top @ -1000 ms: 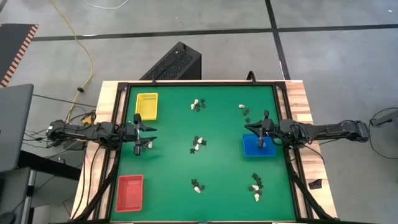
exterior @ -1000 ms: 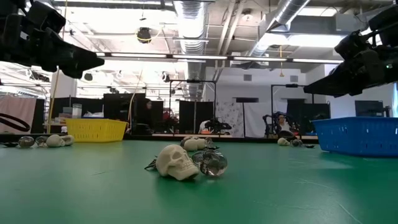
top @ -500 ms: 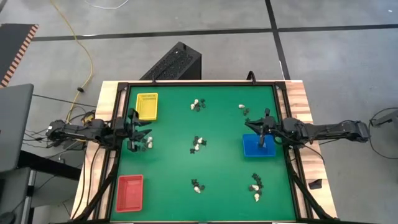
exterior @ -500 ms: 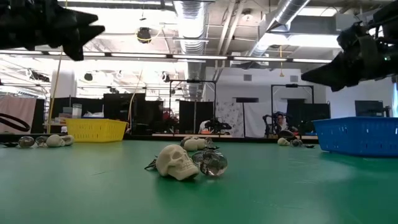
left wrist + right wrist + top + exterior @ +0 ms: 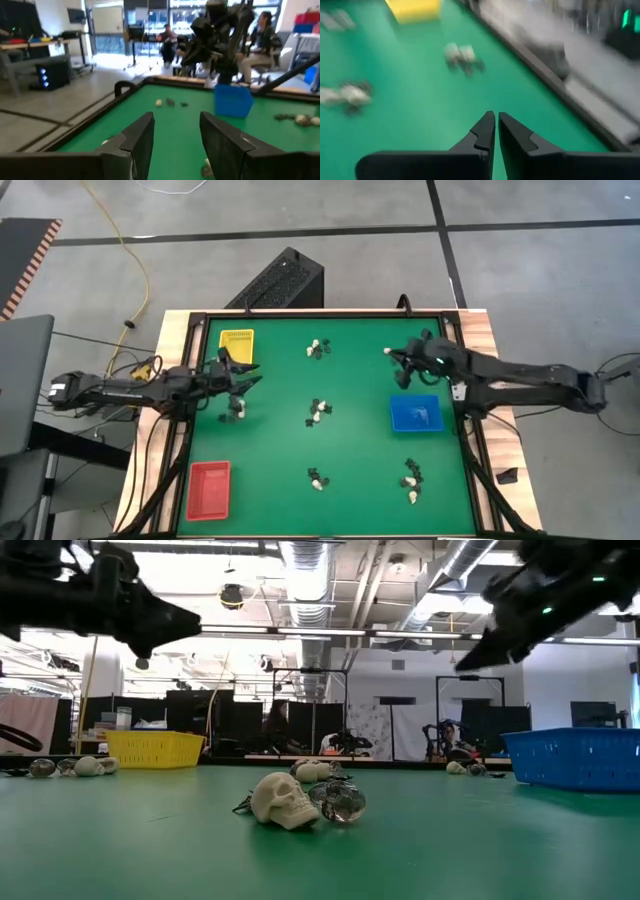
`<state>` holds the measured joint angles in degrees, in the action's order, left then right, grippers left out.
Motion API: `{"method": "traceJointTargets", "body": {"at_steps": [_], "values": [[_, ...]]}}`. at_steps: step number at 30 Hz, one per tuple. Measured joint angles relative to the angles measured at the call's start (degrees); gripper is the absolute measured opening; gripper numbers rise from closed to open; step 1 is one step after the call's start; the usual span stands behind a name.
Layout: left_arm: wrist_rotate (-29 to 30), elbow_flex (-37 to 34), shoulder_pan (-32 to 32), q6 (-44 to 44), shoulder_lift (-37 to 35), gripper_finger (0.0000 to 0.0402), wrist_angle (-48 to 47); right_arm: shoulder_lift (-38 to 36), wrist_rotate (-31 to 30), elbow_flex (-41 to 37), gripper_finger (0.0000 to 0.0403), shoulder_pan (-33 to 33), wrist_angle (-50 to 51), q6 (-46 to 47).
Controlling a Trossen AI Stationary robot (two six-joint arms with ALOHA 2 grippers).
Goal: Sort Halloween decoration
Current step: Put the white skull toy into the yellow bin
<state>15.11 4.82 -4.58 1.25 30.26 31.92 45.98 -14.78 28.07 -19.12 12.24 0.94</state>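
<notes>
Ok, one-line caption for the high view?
Both arms over the green table: left end effector near yellow tray, right end effector beyond blue tray.

Place: open-plan robotics lab.
Evidence: exposed ceiling ducts [image 5: 310,565], strip lights, rows of workbenches, seated people [image 5: 262,37] beyond the green-topped table [image 5: 350,430]; cables [image 5: 130,270] cross concrete floor.

Green felt-covered table [image 5: 350,480] with black frame, on grey floor. Yellow rectangular tray [image 5: 236,344] near far left corner; red rectangular tray [image 5: 209,488] at near left corner; blue rectangular tray [image 5: 416,414] at right side. Clusters of tiny whitish-cream and black trinkets [image 5: 318,411] scattered: centre, far middle, far right, near middle, near right. Left gripper [image 5: 243,383] beside yellow tray, above small cluster. Right gripper [image 5: 404,356] near far-right cluster, away from blue tray.
</notes>
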Motion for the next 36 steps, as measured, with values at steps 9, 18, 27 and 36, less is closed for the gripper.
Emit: {"method": "traceJointTargets", "body": {"at_steps": [9,18,27,36], "values": [[-4.88,10.33,-3.65,1.88,10.91,0.0151,-0.9,22.19,5.72,15.35,0.0158,-11.82,17.17,-5.72],[-5.39,17.49,-3.62,2.0,14.86,0.0151,-9.77,36.73,7.6,21.59,0.025,-17.82,20.6,-14.12],[-5.07,17.61,-3.62,3.4,16.35,0.0151,-10.61,43.38,11.39,22.89,0.0249,-22.87,20.12,-19.24],[-4.34,17.6,-3.61,4.34,16.35,0.0151,-10.68,47.99,14.29,22.91,0.0249,-24.24,16.87,-20.89]]}}
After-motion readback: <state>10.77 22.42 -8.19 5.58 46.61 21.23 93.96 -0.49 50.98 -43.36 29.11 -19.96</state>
